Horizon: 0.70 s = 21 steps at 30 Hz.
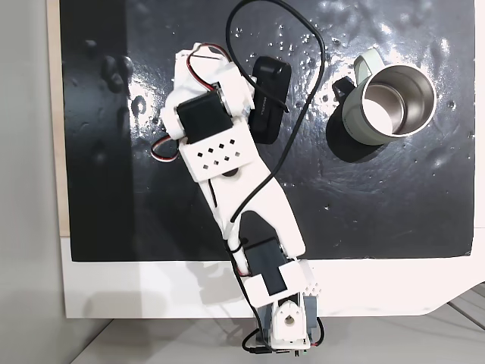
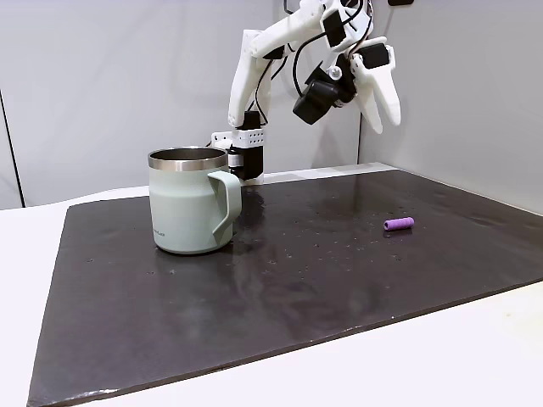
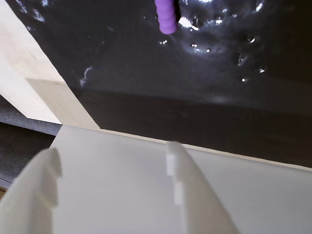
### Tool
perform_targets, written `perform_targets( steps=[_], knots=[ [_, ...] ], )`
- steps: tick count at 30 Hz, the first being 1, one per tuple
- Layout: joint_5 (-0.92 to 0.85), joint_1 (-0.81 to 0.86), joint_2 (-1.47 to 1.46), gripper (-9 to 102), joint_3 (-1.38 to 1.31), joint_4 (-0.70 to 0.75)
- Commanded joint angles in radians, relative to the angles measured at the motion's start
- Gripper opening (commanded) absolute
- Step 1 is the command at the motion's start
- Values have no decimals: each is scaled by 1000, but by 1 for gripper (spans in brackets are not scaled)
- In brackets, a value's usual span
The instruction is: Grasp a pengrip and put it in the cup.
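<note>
The pengrip point(image 2: 399, 224), a small light-purple ribbed tube, lies on its side on the black mat toward the right in a fixed view. It also sits at the top edge of the wrist view point(image 3: 166, 17). The cup point(image 2: 182, 212), pale grey-green with a steel inside and a side handle, stands upright on the mat's left part; from above it is at the upper right point(image 1: 350, 121). My gripper point(image 2: 386, 114) hangs high above the mat, behind and above the pengrip. In the wrist view its white fingers point(image 3: 190, 195) stand apart, open, with nothing between them point(image 3: 112, 151).
The black mat point(image 2: 297, 280) lies on a white table point(image 1: 151, 288), with a wooden strip point(image 1: 53, 114) along its left side seen from above. My white arm point(image 1: 250, 197) reaches over the mat from its base at the table's edge. A black cable point(image 1: 303, 114) loops beside it.
</note>
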Motion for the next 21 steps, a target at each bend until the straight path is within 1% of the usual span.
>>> perform_targets(
  steps=[1, 11, 21],
  knots=[
    [17, 29, -60, 24, -115, 2],
    [35, 48, -330, 22, -265, -9],
    [20, 48, -569, 20, -488, -9]
  ],
)
